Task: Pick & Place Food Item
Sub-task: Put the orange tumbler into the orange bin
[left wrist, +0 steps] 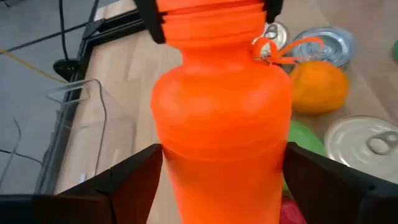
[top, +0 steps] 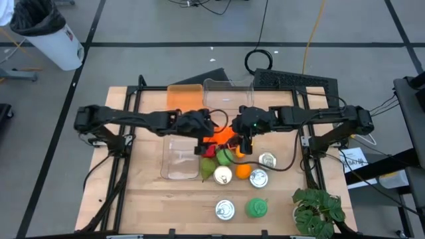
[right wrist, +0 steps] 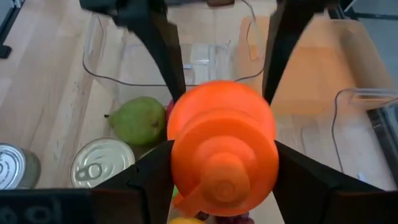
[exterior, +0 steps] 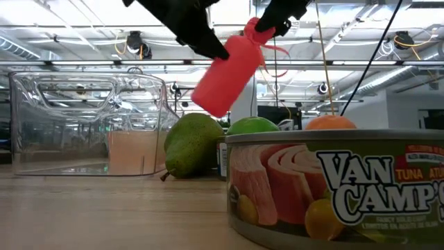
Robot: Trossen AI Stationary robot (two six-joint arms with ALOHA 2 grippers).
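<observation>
**Operator A:** While the orange plastic squeeze bottle (top: 222, 136) hangs in the air between both arms, above the green pear (top: 209, 168) and the other fruit, which end do we hold with which gripper?

**Operator B:** We have the right gripper (right wrist: 217, 163) pinching the cap end, with one dark finger on each side of the neck. The left gripper (left wrist: 217, 171) has the bottle's body between its fingers, which stand spread beside it; we cannot confirm firm contact there.

**Operator A:** How does the long axis run?

**Operator B:** In the low view it is tilted, with the cap high toward the right arm and the base low toward the left arm. The base points toward the clear plastic container (top: 180, 156).

**Operator A:** Which arm is nearer that container?

**Operator B:** The left arm is nearer. We judge that the coming move depends on this: the bottle travels base-first toward the left side, well above the pear.
</observation>
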